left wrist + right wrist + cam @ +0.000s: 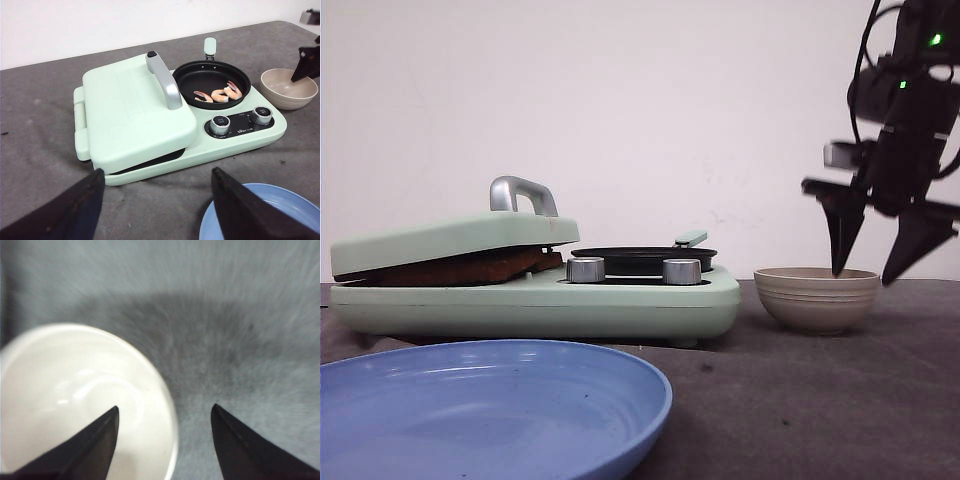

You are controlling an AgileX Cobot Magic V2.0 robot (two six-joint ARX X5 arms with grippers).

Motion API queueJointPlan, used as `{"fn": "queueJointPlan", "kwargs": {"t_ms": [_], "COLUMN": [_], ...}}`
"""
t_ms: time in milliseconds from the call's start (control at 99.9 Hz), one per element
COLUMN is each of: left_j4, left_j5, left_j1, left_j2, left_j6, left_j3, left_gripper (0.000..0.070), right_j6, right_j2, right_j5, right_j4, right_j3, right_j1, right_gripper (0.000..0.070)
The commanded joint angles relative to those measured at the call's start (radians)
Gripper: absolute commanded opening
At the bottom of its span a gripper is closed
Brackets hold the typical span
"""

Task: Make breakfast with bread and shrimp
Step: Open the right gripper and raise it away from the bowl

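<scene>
Right gripper (873, 272) spread wide, holding nothing. One fingertip sits over the beige bowl (817, 298), at or just inside the rim; the other hangs outside the bowl on its far-right side, above the grey worktop (800, 400). Right wrist view agrees: one finger over the bowl's pale interior, the other over bare cloth. Can't tell if the finger actually touches the bowl.

Left gripper (157, 200) also wide, nothing between the fingers. It hovers above the near edge of the mint-green cooker (150, 120) and the blue plate (270, 210), touching neither.

Bread (450, 268): browned edge visible in the front view, sandwiched under the cooker's hinged lid (450, 240), which rests slightly propped on it. Lid handle (164, 85) is up and untouched.

Shrimp (220, 94): a few pieces in the black pan (210, 80) on the cooker, behind the two knobs (220, 125).

Blue plate is in front of the cooker.
</scene>
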State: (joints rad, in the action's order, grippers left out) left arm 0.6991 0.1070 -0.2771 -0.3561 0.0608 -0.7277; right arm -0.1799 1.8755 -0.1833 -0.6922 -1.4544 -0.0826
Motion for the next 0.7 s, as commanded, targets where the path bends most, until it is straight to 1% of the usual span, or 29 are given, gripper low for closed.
{"fn": "queueJointPlan", "kwargs": {"t_ms": [0,300,380,490,560,610,630,640,650,670,690], "left_j4": [-0.011,-0.012,-0.013,-0.018,-0.024,-0.029,-0.033,-0.035,-0.036,-0.041,-0.043], "left_j5": [0.002,0.002,0.002,0.004,0.006,0.007,0.007,0.007,0.006,0.007,0.008], "left_j1": [-0.002,-0.002,-0.002,-0.002,-0.002,-0.002,-0.002,-0.002,-0.002,-0.002,-0.002], "left_j2": [-0.002,-0.002,-0.002,-0.002,-0.002,-0.002,-0.002,-0.002,-0.002,-0.002,-0.002], "left_j6": [-0.002,-0.002,-0.002,-0.005,-0.022,-0.032,-0.037,-0.04,-0.044,-0.05,-0.054], "left_j3": [-0.004,-0.004,-0.004,-0.004,-0.004,-0.004,-0.004,-0.004,-0.004,-0.004,-0.004], "left_gripper": [0.0348,0.0348,0.0348,0.0348,0.0348,0.0345,0.0339,0.0331,0.0317,0.0279,0.0236], "right_j6": [0.012,0.013,0.011,0.011,0.012,0.011,0.012,0.012,0.012,0.013,0.013], "right_j2": [-0.025,-0.242,-0.312,-0.409,-0.469,-0.512,-0.528,-0.54,-0.544,-0.564,-0.579], "right_j5": [-0.001,-0.006,-0.038,-0.103,-0.132,-0.136,-0.136,-0.135,-0.135,-0.135,-0.135], "right_j4": [0.003,0.022,0.027,0.031,0.031,0.031,0.031,0.031,0.031,0.031,0.031], "right_j3": [-0.02,-0.02,-0.02,-0.02,-0.02,-0.02,-0.02,-0.02,-0.02,-0.02,-0.02], "right_j1": [0.003,0.006,0.006,0.006,0.006,0.005,0.005,0.004,0.004,0.004,0.004], "right_gripper": [0.036,0.0359,0.0358,0.0358,0.0353,0.0291,0.0247,0.0209,0.0195,0.0125,0.007]}}
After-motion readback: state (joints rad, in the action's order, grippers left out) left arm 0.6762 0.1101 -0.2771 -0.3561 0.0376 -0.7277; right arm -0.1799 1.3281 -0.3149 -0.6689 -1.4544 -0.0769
